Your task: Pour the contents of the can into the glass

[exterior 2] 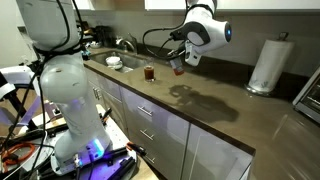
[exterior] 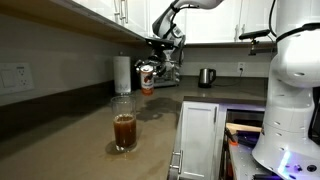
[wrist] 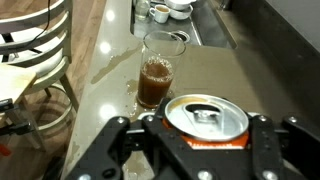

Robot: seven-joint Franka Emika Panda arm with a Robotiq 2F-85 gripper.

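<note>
Above countertop (wrist: 100,85): can (wrist: 205,117) (opened) inside tool (wrist: 206,135)

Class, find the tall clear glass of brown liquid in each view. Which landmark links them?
In an exterior view: the tall clear glass of brown liquid sits low, left of centre.
In an exterior view: the glass is just above and left of centre.
Wrist view: the glass is upper centre.
Shared landmark: the red-orange, silver-topped can, in all three.

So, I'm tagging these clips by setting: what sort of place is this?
Probably a kitchen: a long countertop with a sink, white cabinets and a steel kettle.
</note>
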